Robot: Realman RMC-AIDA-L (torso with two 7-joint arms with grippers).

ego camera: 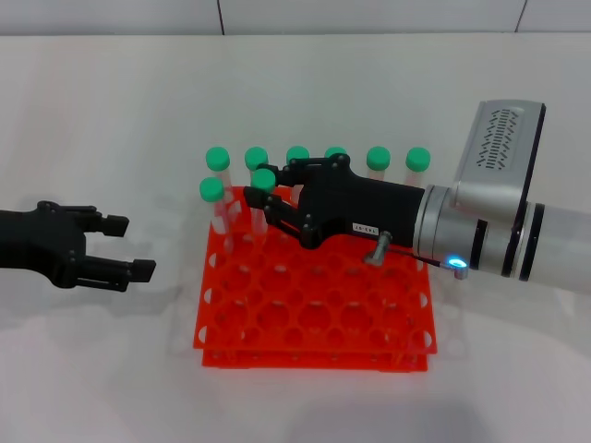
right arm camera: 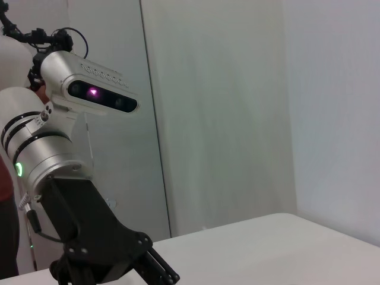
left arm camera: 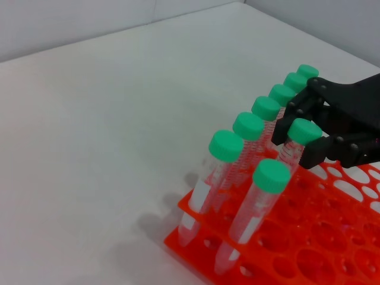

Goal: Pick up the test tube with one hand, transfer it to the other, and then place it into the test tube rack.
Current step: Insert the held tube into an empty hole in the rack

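Note:
The test tube (ego camera: pixel 264 178), clear with a green cap, stands upright in the second row of the orange-red test tube rack (ego camera: pixel 314 362), its lower end in a hole. My right gripper (ego camera: pixel 263 197), black with a white label, reaches over the rack from the right and is shut on the tube just below the cap. The left wrist view shows the same grip: the tube (left arm camera: pixel 304 130), the right gripper (left arm camera: pixel 301 139) and the rack (left arm camera: pixel 190 209). My left gripper (ego camera: pixel 129 246) hovers open and empty above the table, left of the rack.
Several other green-capped tubes (ego camera: pixel 297 154) stand along the rack's back row, and one more (ego camera: pixel 211 189) stands at the left end of the second row. The rack's front rows are empty holes. The right wrist view shows the left arm (right arm camera: pixel 53 136) and a wall.

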